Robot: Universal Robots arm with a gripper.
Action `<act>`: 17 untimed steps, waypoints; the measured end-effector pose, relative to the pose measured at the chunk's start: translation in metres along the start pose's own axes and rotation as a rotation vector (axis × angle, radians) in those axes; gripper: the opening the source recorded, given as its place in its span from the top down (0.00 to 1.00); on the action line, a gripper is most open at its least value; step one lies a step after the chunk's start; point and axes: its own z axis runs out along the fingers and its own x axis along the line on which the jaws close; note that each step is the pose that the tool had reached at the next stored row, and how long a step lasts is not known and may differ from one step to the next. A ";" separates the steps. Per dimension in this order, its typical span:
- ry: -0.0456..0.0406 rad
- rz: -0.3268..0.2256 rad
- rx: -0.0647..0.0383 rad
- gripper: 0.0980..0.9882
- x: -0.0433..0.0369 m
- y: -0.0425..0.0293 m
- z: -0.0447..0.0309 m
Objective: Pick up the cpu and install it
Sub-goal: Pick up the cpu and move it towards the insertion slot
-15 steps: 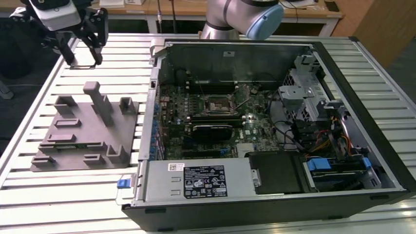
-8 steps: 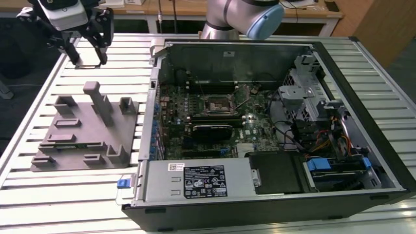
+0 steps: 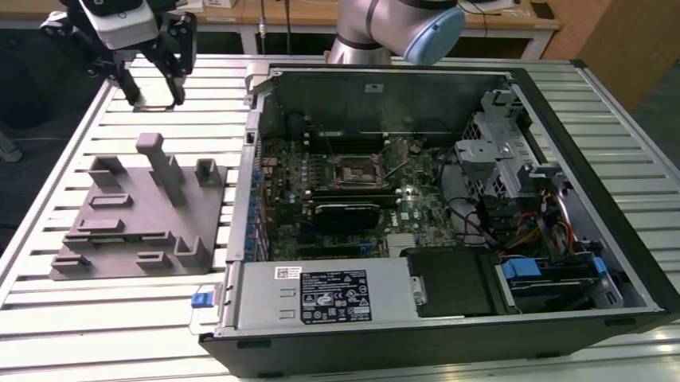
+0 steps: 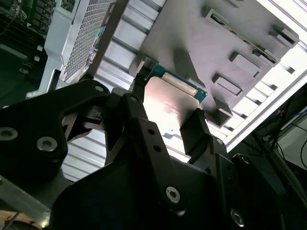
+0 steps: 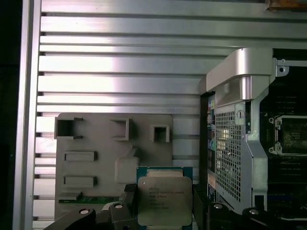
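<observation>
My gripper [image 3: 155, 99] hangs above the slatted table at the far corner on the exterior view's left, beyond the grey fixture [image 3: 138, 215]. It is shut on the cpu [image 5: 164, 199], a small square chip with a pale silvery top and a green edge. A black finger presses on each of two opposite sides. The second wrist view shows the cpu [image 4: 168, 103] as a shiny plate between the black fingers [image 4: 195, 125]. The silvery metal socket frame [image 3: 354, 169] sits in the middle of the motherboard inside the open computer case, well away from the gripper towards the exterior view's right.
The open computer case [image 3: 595, 87] lies on its side and takes up the exterior view's right half. Its metal wall [image 3: 253, 143] stands between fixture and motherboard. The fixture has several upright blocks [image 3: 159, 155]. Cables and a drive cage [image 3: 499, 159] crowd the case's end on the exterior view's right.
</observation>
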 end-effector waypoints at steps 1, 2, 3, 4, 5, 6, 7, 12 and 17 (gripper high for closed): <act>0.0000 0.000 0.000 0.50 -0.0014 0.0001 0.0000; 0.0000 0.000 0.000 0.50 -0.0028 0.0002 0.0001; 0.0000 0.000 0.000 0.50 -0.0042 0.0003 0.0001; 0.0000 0.000 0.000 0.50 -0.0057 0.0004 0.0001; 0.0000 0.000 0.000 0.50 -0.0072 0.0005 0.0002; 0.0000 0.000 0.000 0.50 -0.0087 0.0006 0.0002; 0.0000 0.000 0.000 0.50 -0.0101 0.0007 0.0002; 0.0001 0.000 0.000 0.50 -0.0171 0.0014 0.0004; 0.0000 0.000 0.000 0.50 -0.0240 0.0021 0.0006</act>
